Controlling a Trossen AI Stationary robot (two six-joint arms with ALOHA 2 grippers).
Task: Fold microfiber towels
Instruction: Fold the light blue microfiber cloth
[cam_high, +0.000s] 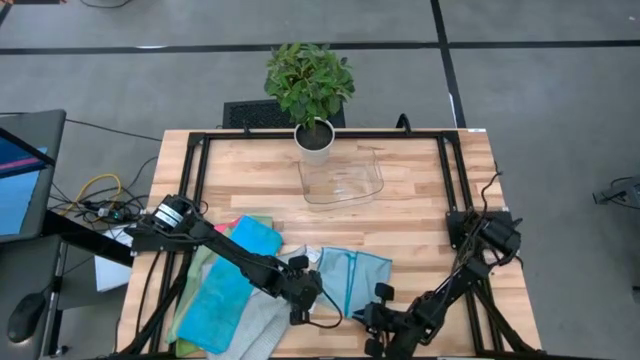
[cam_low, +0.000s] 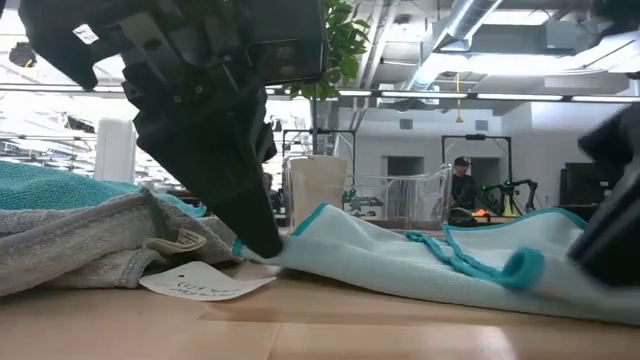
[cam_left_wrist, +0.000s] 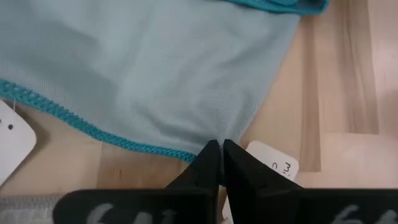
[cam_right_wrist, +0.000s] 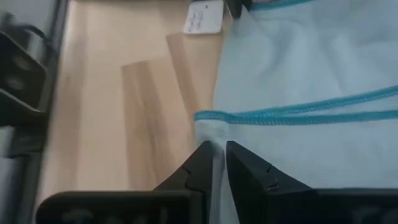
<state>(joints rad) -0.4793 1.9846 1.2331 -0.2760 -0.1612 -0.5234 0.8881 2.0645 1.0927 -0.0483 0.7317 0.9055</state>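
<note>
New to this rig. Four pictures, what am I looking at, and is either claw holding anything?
It is a robot with two dark arms working at a wooden table. One picture looks straight down, one looks level across the tabletop, and two come from cameras on the wrists. The light towel with teal edging lies near the front edge. The left gripper is shut on one of its edges, and the right gripper has another edge between its fingers. At the left, a pile of towels waits: blue, grey, green and pink. A paper tag lies beside it. Farther back stand a clear plastic tray and a potted plant.
</note>
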